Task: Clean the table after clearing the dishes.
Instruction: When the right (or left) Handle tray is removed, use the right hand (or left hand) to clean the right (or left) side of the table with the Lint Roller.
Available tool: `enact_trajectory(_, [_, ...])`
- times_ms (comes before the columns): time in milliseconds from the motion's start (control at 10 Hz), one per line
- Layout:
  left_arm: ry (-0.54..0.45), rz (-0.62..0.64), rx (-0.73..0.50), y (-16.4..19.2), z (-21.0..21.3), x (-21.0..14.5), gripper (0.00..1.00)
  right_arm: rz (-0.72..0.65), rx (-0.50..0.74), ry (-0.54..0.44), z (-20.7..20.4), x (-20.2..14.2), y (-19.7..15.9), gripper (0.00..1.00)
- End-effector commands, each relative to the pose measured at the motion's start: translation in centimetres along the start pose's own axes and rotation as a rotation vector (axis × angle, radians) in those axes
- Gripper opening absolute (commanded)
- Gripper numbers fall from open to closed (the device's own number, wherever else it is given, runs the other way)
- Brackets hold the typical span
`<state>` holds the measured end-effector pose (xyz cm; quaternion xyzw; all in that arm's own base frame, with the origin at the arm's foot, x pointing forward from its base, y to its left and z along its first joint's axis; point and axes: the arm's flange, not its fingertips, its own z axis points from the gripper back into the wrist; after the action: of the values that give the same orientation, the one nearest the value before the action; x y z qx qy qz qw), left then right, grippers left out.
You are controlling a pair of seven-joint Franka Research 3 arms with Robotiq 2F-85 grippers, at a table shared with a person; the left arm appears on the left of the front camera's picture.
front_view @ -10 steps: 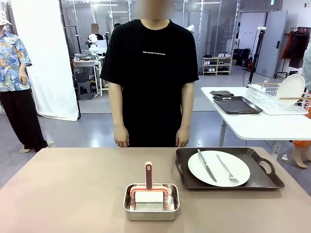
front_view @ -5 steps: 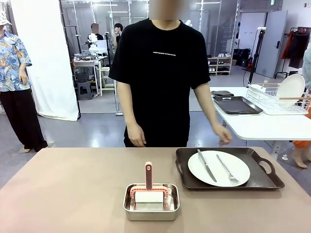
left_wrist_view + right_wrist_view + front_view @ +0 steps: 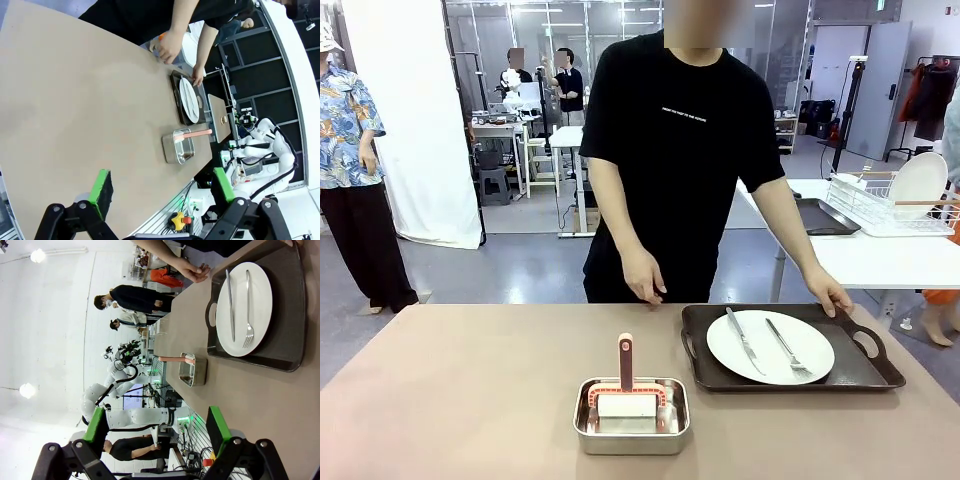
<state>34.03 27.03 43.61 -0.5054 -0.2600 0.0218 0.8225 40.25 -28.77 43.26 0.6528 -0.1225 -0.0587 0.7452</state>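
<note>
The left gripper hangs over the table with its green-padded fingers spread wide and nothing between them. The left stretch of the taupe top under it is bare.

Near the middle of the table's near edge sits a shiny rectangular steel pan. A white roller lies in it, and its pink handle sticks up towards the far side.

Just past the pan on the right, a dark handled tray lies on the right half of the table. It carries a round white plate, which has a metal knife and a fork lying side by side on it, the knife to the left.

A person in a black T-shirt stands at the far edge and leans towards the tray. One hand hangs above the far edge, just left of the tray's far-left corner. The other hand touches the tray's far rim near its right handle.

Farther right stands a white-topped side table (apart from the big one). It holds a wire rack with a plate stood in it, and another dark tray.

The right gripper is also above the table, on the tray's side, jaws fully apart and empty.
</note>
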Motion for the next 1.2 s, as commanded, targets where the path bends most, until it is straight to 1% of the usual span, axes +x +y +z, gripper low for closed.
enact_trajectory(0, [-0.007, -0.008, -0.006, -0.1, 0.15, -0.34, 1.0, 0.006, 0.002, 0.0, 0.03, -0.12, 0.37, 1.0])
enact_trajectory(1100, [-0.007, -0.008, -0.006, -0.1, 0.15, -0.34, 1.0, 0.006, 0.002, 0.0, 0.03, -0.12, 0.37, 1.0])
